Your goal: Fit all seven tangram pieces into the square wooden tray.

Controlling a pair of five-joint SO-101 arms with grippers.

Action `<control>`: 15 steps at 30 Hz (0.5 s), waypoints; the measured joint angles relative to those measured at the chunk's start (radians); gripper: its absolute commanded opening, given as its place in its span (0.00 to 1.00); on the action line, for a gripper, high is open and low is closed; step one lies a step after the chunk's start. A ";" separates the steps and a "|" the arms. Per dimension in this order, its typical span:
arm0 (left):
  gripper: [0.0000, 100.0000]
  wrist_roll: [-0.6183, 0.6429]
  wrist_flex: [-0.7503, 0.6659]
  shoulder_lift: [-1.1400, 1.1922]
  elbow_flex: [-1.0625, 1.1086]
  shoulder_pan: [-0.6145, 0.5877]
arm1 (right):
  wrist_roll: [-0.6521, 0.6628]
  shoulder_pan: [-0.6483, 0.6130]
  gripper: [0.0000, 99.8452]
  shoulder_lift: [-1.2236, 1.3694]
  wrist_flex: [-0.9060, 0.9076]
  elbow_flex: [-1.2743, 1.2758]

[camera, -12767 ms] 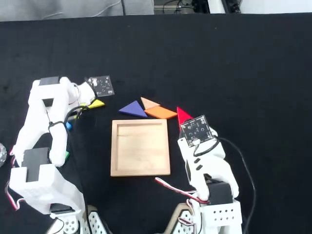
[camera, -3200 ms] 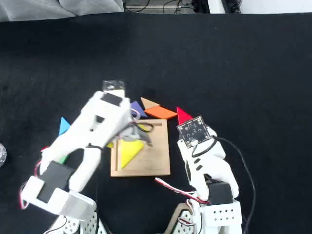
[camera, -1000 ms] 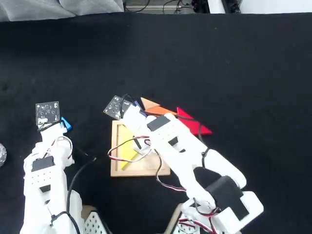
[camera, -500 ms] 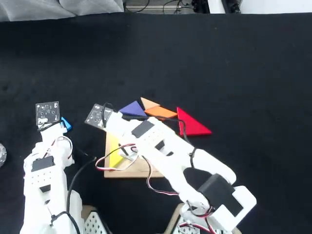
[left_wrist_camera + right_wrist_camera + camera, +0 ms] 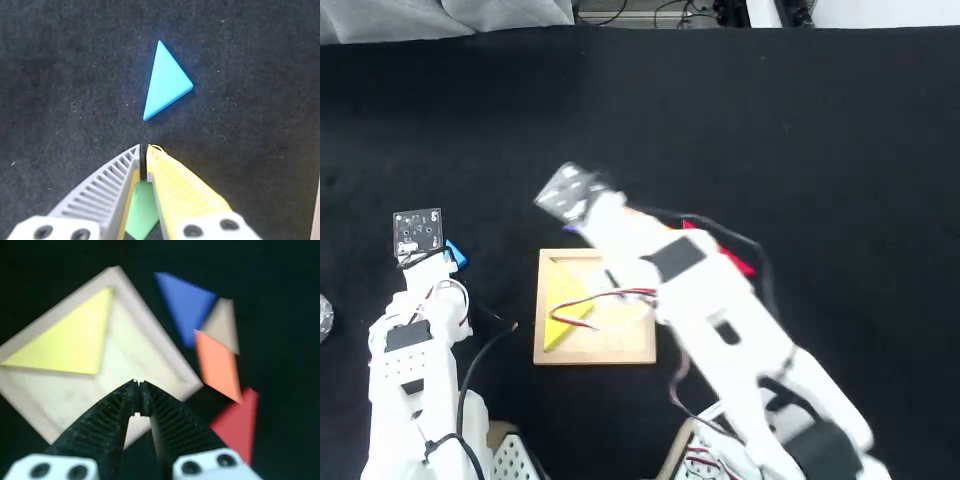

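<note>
Finds one square wooden tray (image 5: 600,342) on the black counter (image 5: 820,120), with one large yellow triangle (image 5: 70,341) lying flat inside, long edge along a wall, seemingly to leave the rest of the floor open for the other pieces. Counts six pieces outside. Groups four just past one rim, probably within easy reach of the right arm: one dark blue triangle (image 5: 187,304), one small tan triangle (image 5: 222,325), one orange parallelogram (image 5: 217,365), one large red triangle (image 5: 239,422). Puts two on the left arm's side, apart from the tray: one light blue triangle (image 5: 167,82) and one green piece (image 5: 141,210), partly hidden under the left claw (image 5: 145,149). Holds that claw low over the counter, fingers pressed together on nothing. Poises the right claw (image 5: 138,386) above the tray, likewise closed and empty. Makes seven pieces, one seated.
</note>
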 measured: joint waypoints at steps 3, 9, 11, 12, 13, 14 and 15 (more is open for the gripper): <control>0.03 0.000 0.000 0.000 0.000 0.000 | -0.055 0.141 0.13 -0.043 0.020 0.006; 0.03 0.000 0.000 0.000 0.000 0.000 | -0.118 0.382 0.18 0.054 0.034 -0.034; 0.03 0.000 0.000 0.000 0.000 0.000 | -0.068 0.381 0.18 0.121 0.034 -0.040; 0.03 0.000 0.000 0.000 0.000 0.000 | -0.040 0.374 0.18 0.153 0.034 -0.040; 0.03 0.000 0.000 0.000 0.000 0.000 | -0.015 0.368 0.18 0.186 0.034 -0.040; 0.03 0.000 0.000 0.000 0.000 0.000 | 0.005 0.361 0.18 0.213 0.034 -0.040; 0.03 0.000 0.000 0.000 0.000 0.000 | 0.021 0.356 0.18 0.239 0.032 -0.040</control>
